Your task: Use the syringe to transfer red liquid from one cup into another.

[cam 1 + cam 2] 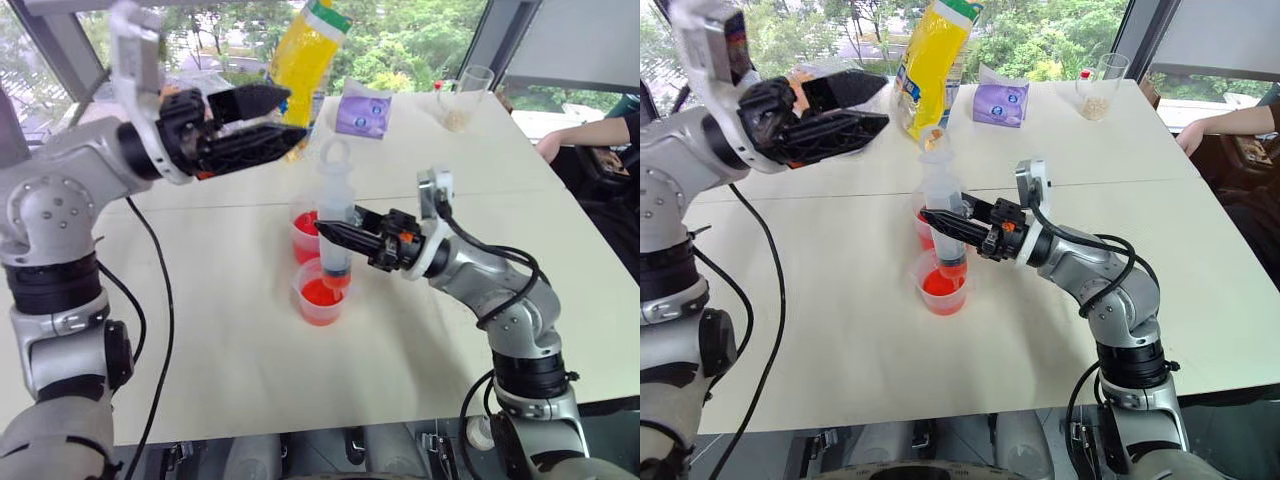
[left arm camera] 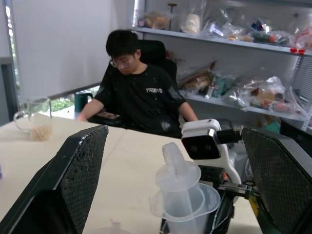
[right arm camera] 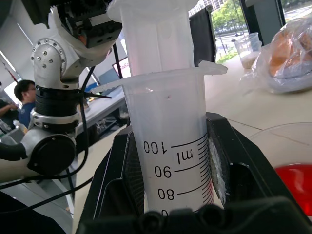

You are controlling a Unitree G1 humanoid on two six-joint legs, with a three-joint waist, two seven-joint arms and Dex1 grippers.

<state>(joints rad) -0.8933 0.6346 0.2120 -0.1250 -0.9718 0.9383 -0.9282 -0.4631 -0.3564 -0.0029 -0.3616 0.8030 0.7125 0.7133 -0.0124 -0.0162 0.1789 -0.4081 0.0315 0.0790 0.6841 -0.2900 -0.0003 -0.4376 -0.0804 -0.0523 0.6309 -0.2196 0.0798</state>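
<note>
Syringe (image 1: 334, 215) upright between right fingers (image 3: 122, 170); tip over smaller cup (image 1: 321, 297)

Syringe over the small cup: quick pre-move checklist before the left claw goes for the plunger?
1. Grip on the syringe: right claw is shut on the barrel, seen close up in the right wrist view. Ok.
2. Syringe upright: it stands near vertical, plunger end up. Ok.
3. Tip over the target: the reddish tip points into the smaller cup, which already holds red liquid. Ok.
4. Left claw ready: open, above and to the robot's left of the plunger, not touching it. Ok.
5. Liquid left in the barrel: cannot tell.
6. Beaker clearance: it sits right behind the syringe; whether they touch, cannot tell.
</note>
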